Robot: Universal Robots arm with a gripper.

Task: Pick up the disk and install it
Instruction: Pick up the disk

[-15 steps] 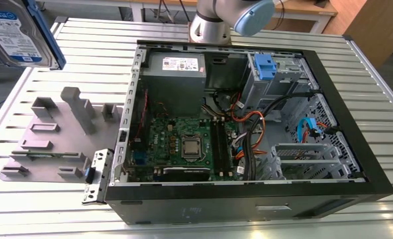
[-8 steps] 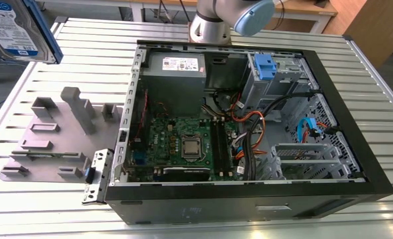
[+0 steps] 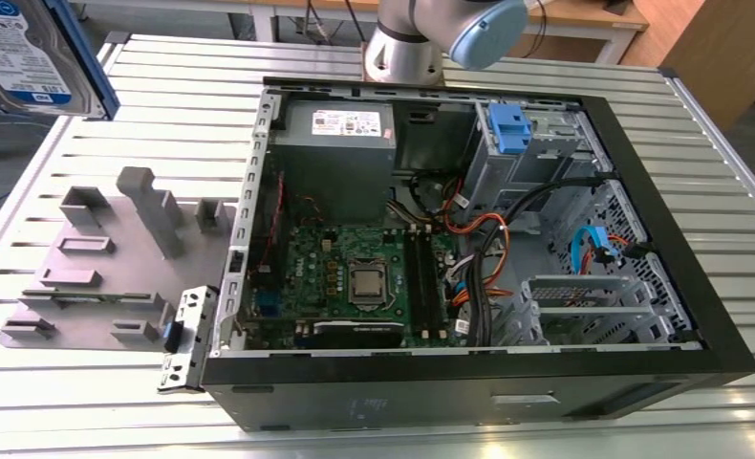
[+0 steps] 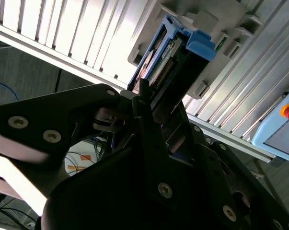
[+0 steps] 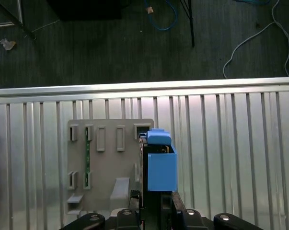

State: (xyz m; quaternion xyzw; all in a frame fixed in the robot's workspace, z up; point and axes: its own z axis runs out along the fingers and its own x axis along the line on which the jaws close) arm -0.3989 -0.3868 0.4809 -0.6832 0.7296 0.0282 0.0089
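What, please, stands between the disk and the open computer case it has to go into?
Nothing visible does. The claw holds the disk aloft at the exterior view's left, over the grey holder plate; the computer case lies open.

Illegible print on the disk.

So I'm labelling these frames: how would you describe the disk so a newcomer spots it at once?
Find the open black computer case on the slatted metal table. To the exterior view's left of it, high in the air, the gripper clamps the disk. Unlike the grey power supply inside the case, it is a flat silver slab with a white-and-blue label and a blue plastic frame.
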